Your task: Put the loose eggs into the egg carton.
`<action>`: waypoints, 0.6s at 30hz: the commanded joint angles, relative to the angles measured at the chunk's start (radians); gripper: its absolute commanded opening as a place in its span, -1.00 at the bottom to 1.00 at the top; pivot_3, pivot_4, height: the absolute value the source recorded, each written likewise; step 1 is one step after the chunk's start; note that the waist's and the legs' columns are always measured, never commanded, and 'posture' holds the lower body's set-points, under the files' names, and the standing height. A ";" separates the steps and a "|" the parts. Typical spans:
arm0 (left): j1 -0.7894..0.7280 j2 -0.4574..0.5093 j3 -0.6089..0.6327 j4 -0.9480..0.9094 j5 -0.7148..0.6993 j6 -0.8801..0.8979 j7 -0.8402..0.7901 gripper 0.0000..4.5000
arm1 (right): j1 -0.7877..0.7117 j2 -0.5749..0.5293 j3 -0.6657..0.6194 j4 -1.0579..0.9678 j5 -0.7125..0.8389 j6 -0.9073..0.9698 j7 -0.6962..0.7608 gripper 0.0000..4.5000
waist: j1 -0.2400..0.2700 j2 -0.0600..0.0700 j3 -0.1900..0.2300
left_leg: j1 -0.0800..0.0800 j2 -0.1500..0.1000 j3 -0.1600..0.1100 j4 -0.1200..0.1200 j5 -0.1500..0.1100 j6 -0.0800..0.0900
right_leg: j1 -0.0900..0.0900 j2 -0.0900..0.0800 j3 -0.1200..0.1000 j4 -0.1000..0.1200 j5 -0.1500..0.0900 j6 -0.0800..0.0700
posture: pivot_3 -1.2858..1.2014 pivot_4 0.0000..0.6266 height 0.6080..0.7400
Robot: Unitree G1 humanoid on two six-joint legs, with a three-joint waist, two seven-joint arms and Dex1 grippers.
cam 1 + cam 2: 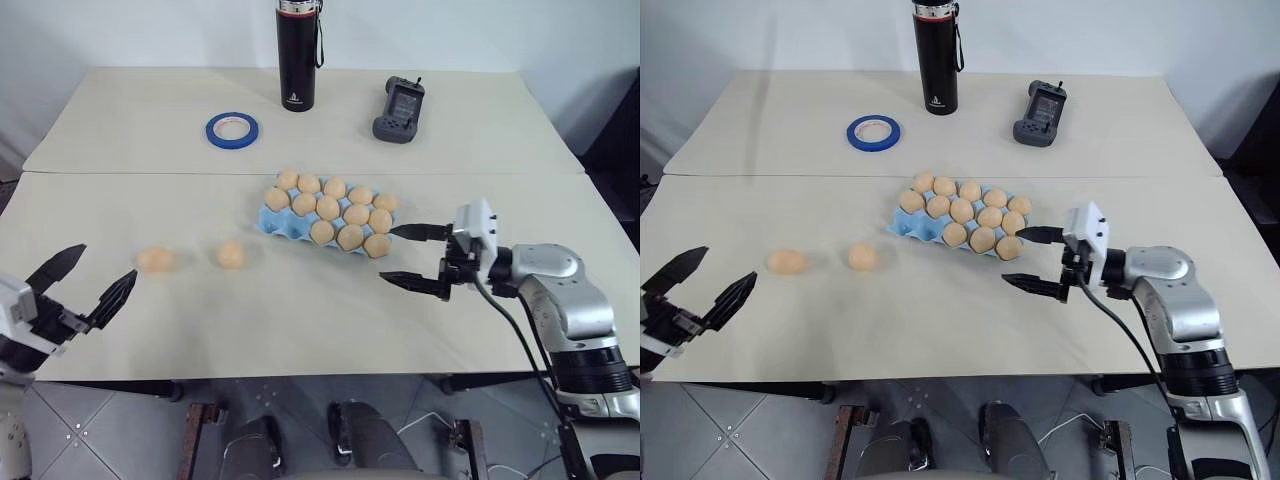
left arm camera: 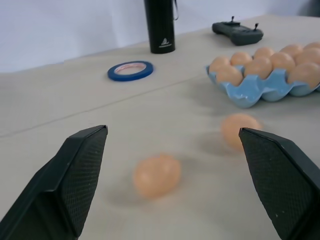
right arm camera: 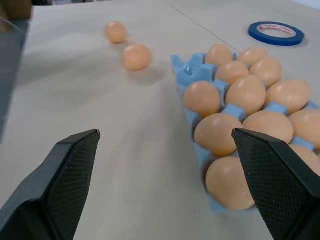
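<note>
Eggs first: 2 loose eggs sit on the beige counter (image 1: 300, 330), well left of the light blue egg carton (image 1: 272, 221). One loose egg (image 1: 155, 260) is farther left, the other loose egg (image 1: 230, 254) is nearer the carton, and they're apart from each other, neither touching anything. The carton lies at a slant near the middle of the counter with about 13 eggs in its cups; the cup at its left front corner looks bare blue.

Left pincer (image 1: 85, 280) hovers at the counter's near left edge, fingers spread wide and holding nothing, with the farther-left loose egg just ahead of it. Right pincer (image 1: 412, 255) sits just right of the carton's near end, pointing toward it, also spread wide with nothing between the fingers, not touching the carton.

Further back there's a blue tape ring (image 1: 232, 128), a tall black bottle (image 1: 297, 55) standing upright, and a dark handheld controller (image 1: 399, 110) lying to the bottle's right.
</note>
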 commanded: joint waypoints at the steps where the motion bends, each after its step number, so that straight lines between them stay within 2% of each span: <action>1: 0.053 -0.008 0.082 -0.040 -0.031 -0.031 0.006 1.00 | 0.015 -0.042 -0.042 0.004 0.032 -0.008 0.046 0.97 | 0.000 0.000 0.000 | 0.000 0.000 0.000 0.000 0.000 0.000 | 0.000 0.000 0.000 0.000 0.000 0.000 | 0.03 -0.52 1.00; 6: 0.094 -0.009 0.099 -0.075 -0.047 -0.025 0.009 1.00 | 0.035 -0.058 -0.055 0.001 0.039 -0.006 0.047 0.97 | 0.000 0.000 0.000 | 0.000 0.000 -0.001 0.000 0.000 0.000 | 0.000 0.000 0.000 0.000 0.000 -0.001 | 0.03 -0.52 1.00; 9: 0.113 -0.020 0.056 -0.159 -0.063 0.014 0.023 1.00 | 0.057 -0.071 -0.061 -0.004 0.032 -0.005 0.044 0.97 | 0.001 0.000 0.000 | 0.000 0.000 -0.001 0.000 -0.001 0.000 | 0.000 -0.001 0.000 -0.001 0.000 -0.001 | 0.03 -0.52 1.00; 12: 0.101 -0.036 -0.053 -0.259 -0.066 0.086 0.071 1.00 | 0.067 -0.079 -0.064 -0.009 0.028 -0.004 0.031 0.97 | 0.005 0.000 0.000 | 0.000 0.000 -0.001 0.000 -0.001 0.001 | 0.001 -0.001 0.000 -0.002 0.000 -0.001 | 0.03 -0.52 1.00; 18: 0.001 -0.059 -0.229 -0.301 0.013 0.133 0.172 1.00 | 0.087 -0.081 -0.094 -0.039 0.064 0.001 0.026 0.97 | 0.016 0.000 0.000 | 0.000 0.000 -0.001 0.002 -0.001 0.001 | 0.002 0.000 0.000 -0.001 0.000 -0.001 | 0.03 -0.52 1.00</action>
